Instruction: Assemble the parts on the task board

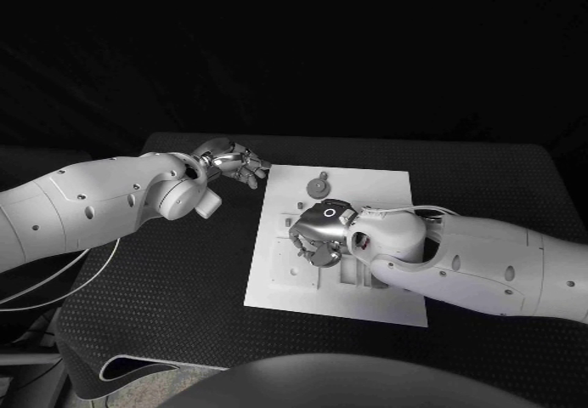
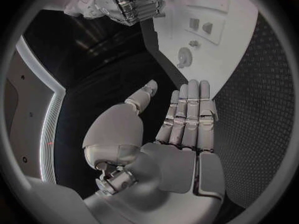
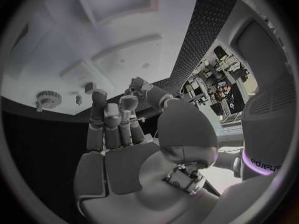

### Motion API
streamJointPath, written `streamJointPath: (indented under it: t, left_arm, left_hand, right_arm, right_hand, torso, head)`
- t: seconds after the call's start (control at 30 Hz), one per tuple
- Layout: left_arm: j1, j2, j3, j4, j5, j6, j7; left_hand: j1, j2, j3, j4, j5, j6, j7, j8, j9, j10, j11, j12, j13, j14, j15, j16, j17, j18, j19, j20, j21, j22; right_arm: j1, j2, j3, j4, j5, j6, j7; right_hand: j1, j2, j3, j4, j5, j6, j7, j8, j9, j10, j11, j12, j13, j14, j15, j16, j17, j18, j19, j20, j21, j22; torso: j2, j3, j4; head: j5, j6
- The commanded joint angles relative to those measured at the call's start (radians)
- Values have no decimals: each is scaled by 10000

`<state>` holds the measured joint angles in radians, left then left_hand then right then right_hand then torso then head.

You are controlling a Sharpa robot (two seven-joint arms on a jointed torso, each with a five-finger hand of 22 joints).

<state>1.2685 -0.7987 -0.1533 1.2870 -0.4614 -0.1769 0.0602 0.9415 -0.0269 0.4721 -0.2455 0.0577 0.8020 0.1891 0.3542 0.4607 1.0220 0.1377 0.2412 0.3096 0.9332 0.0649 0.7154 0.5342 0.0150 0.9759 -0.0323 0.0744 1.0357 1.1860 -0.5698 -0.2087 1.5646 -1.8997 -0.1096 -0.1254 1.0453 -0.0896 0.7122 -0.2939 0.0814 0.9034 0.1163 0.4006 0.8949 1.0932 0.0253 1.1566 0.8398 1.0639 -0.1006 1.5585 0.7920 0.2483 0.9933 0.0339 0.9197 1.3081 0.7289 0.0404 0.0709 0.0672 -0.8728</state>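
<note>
Task board [image 1: 368,293] lies at the centre of the head view on the black counter [image 1: 160,289], its outline close to square. A round geared part [image 1: 319,183] sits near its upper edge. Your right robot hand [image 1: 321,231] hovers directly over the board's middle, fingers curled downward; whether it holds a part cannot be determined. Your left robot hand [image 1: 233,161] sits off the board's upper left corner, fingers extended, holding nothing. The right hand is the nearer one.
</note>
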Motion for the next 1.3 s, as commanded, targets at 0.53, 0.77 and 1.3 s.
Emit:
streamJointPath:
  t: [0.53,0.77,1.3]
  left_arm:
    - [13,74,9,-29,145,-108,117]
    - [13,88,9,-30,145,-112,120]
    - [13,111,9,-46,145,-94,107]
  left_hand:
    - [-82,-53,-47,-21,-22,-61,48,-77,-30,-70,55,-86,-9,87,-22,-58,28,62,74,-34,-36,-12]
    - [-85,-58,-45,-16,-22,-68,52,-81,-37,-75,58,-92,-9,88,-22,-66,37,61,75,-36,-38,-14]
    - [-90,-66,-43,-10,-22,-74,55,-86,-45,-81,61,-99,-9,89,-22,-75,48,59,75,-36,-41,-17]
  right_arm:
    - [86,168,-124,213,-2069,1445,-784]
    - [84,204,-187,64,-2322,1317,-887]
    - [78,262,-229,-78,-2246,1414,-769]
  right_hand:
    - [-53,-35,51,1,-9,1647,-582,-71,25,-1206,-637,35,-19,-26,-329,41,6,135,26,-14,68,197]
    - [-53,-35,51,1,-9,1647,-582,-71,25,-1206,-637,35,-19,-26,-329,41,6,135,26,-14,68,197]
    - [-64,-65,80,0,-11,1690,-600,-81,45,-1173,-653,52,-41,-4,-337,61,14,135,37,-25,97,200]
  torso:
    - [-2,1,-7]
    - [-2,12,0]
    - [1,12,2]
  head:
    - [43,2]
    - [60,2]
    - [68,2]
